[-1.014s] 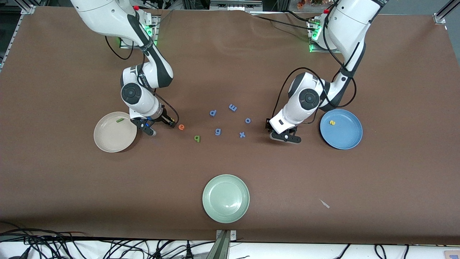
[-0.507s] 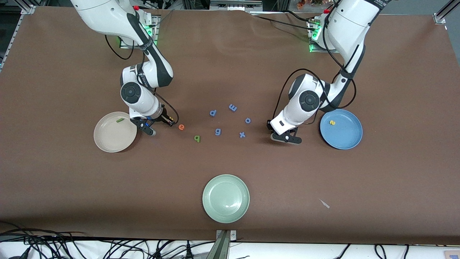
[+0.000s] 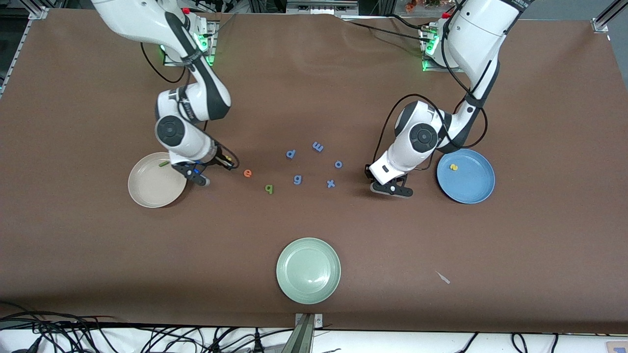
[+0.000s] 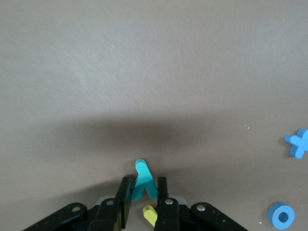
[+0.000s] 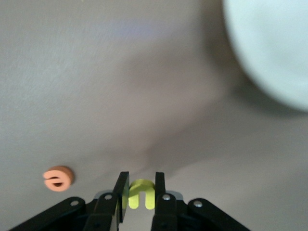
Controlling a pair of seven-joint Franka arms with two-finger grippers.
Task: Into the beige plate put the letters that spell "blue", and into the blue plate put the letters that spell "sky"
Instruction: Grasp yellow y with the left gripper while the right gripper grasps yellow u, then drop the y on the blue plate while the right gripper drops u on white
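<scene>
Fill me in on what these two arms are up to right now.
They're sorting foam letters onto plates. The right pincer is shut on the yellow u beside the beige plate, which holds the dark green l. The left pincer is shut on the teal y near the blue plate, which holds the yellow s. The orange e and light green b lie on the table among the blue letters.
</scene>
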